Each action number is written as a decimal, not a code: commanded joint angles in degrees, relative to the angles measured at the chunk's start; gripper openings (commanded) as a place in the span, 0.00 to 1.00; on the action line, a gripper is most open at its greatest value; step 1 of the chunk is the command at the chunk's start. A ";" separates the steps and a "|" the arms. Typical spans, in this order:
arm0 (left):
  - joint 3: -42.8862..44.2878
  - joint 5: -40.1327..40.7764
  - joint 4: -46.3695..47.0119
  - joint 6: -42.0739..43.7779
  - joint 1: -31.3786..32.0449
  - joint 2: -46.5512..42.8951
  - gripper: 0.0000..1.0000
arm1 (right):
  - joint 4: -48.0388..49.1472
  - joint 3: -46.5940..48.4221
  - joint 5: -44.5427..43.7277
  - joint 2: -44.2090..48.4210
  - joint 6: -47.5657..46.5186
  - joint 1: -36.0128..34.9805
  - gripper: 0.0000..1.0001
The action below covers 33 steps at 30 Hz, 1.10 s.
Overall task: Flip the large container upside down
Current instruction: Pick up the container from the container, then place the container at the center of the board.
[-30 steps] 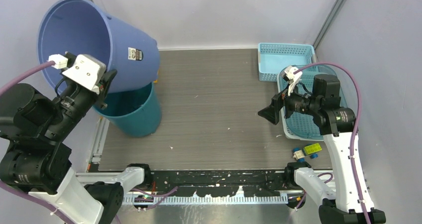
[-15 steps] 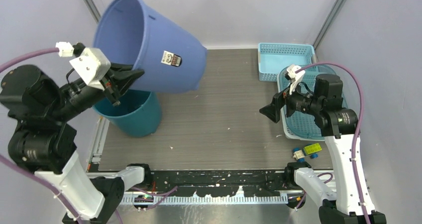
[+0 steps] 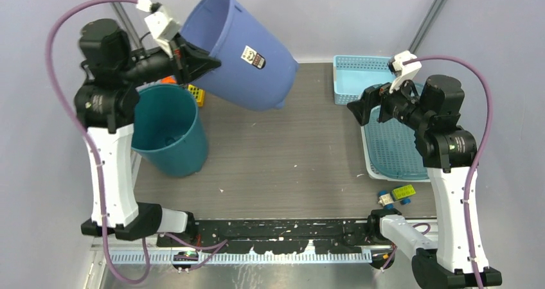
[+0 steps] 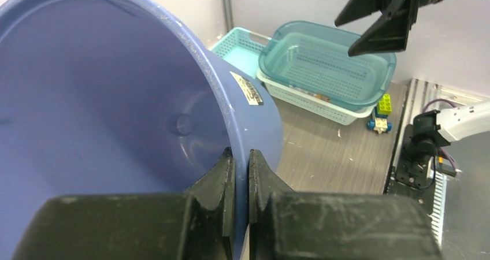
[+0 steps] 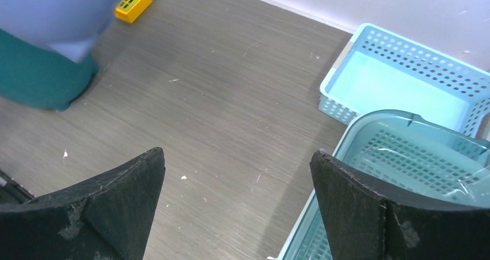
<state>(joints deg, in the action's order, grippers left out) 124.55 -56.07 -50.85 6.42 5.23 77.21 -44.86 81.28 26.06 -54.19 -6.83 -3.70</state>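
Large blue container [image 3: 247, 51] hangs tilted in the upper left of the top view, its rim pinched by the left gripper [image 3: 200, 61] (mouth facing upper left); right gripper [image 3: 367, 106] gapes, empty, at right.

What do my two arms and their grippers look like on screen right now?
Both match: the left arm and right arm have white links with chunky black joint housings. A purple cable loops along each to a white wrist bracket. The left gripper and right gripper have black, wedge-shaped fingers, scuffed grey.
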 commanded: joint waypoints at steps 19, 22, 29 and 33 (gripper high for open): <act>-24.67 34.98 1.74 25.82 40.79 5.23 0.00 | -15.72 4.97 12.74 -0.06 -25.15 -0.28 1.00; -27.60 36.05 2.92 25.18 43.06 5.85 0.00 | -17.89 3.97 16.40 -0.10 -29.35 -0.25 0.94; -30.32 40.30 3.33 24.74 48.57 6.99 0.00 | -16.99 -2.02 21.99 -0.12 -40.21 -0.44 0.96; -29.90 40.61 2.83 23.57 49.72 7.09 0.08 | -14.85 -4.12 21.84 -0.84 -43.11 -0.67 0.99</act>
<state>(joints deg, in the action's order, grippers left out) 93.89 -16.43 -52.69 30.37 53.91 84.77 -62.30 78.59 45.54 -54.08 -44.01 -4.01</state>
